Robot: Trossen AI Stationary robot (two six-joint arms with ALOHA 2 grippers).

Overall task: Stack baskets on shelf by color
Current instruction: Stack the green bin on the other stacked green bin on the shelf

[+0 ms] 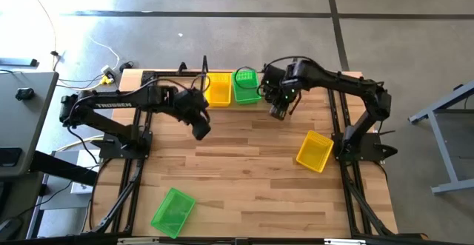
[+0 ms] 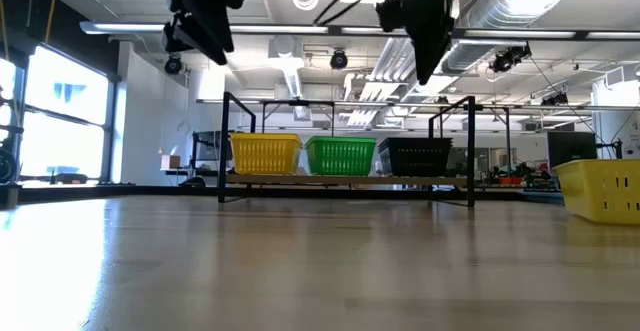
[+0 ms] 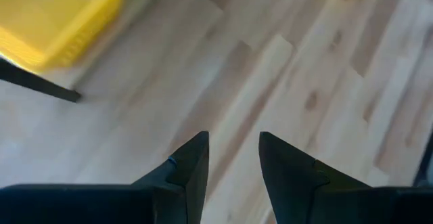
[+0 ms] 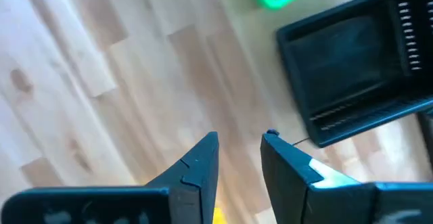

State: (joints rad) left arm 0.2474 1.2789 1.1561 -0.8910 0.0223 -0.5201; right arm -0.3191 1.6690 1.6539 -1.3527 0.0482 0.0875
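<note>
Plastic mesh makes the loose yellow basket [image 1: 314, 151] near the bench's right edge light but flexible, we judge, so we'd pinch one rim wall; both the left gripper [image 3: 232, 158] and right gripper [image 4: 240, 158] hang empty, fingers slightly apart.

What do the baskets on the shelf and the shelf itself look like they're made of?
The yellow basket, green basket and black basket look like moulded plastic: uniform colour and slatted, see-through walls. The shelf seems to be a pale wooden board, though its grain is not visible here, carried in a thin black frame that is probably painted metal.
</note>
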